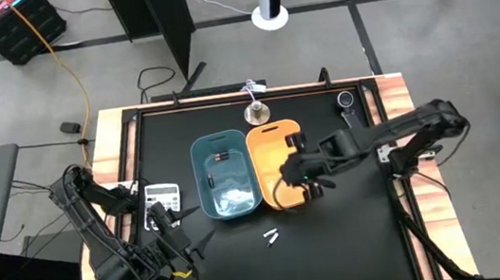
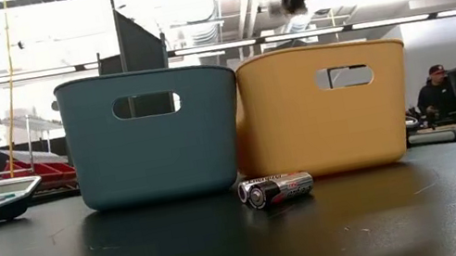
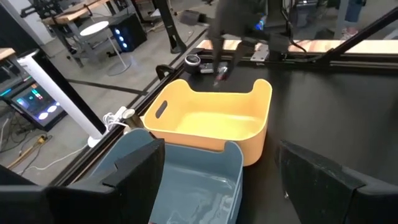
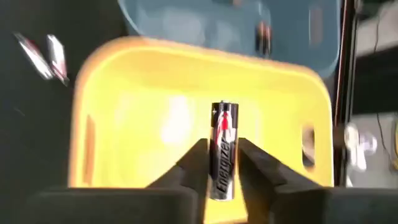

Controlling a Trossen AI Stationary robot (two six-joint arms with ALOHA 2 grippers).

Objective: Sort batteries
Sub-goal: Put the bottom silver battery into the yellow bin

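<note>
My right gripper point(image 1: 292, 170) hangs over the yellow bin point(image 1: 272, 161) and is shut on a dark battery with a red mark point(image 4: 222, 146). The blue bin point(image 1: 225, 174) stands against the yellow bin's left side; three dark batteries point(image 1: 219, 157) lie on its floor. Two more batteries point(image 1: 270, 236) lie side by side on the black table in front of the bins, and the low view shows them as a dark pair of batteries point(image 2: 276, 189). My left gripper point(image 3: 227, 186) waits open near the table's near-left corner. My right gripper pinches the battery between its two fingers point(image 4: 196, 165). They close on its lower half point(image 4: 221, 177), and its other end sticks out past the fingertips. The fingers come from above, pointing down, and lie along the battery. It is lifted clear above the yellow bin's floor.
A calculator point(image 1: 161, 197) lies left of the blue bin. A small silver object point(image 1: 256, 112) and a black stick-shaped gadget with a round head point(image 1: 346, 102) sit near the table's far edge. Bare black table point(image 1: 357, 232) stretches in front of the bins and to their right.
</note>
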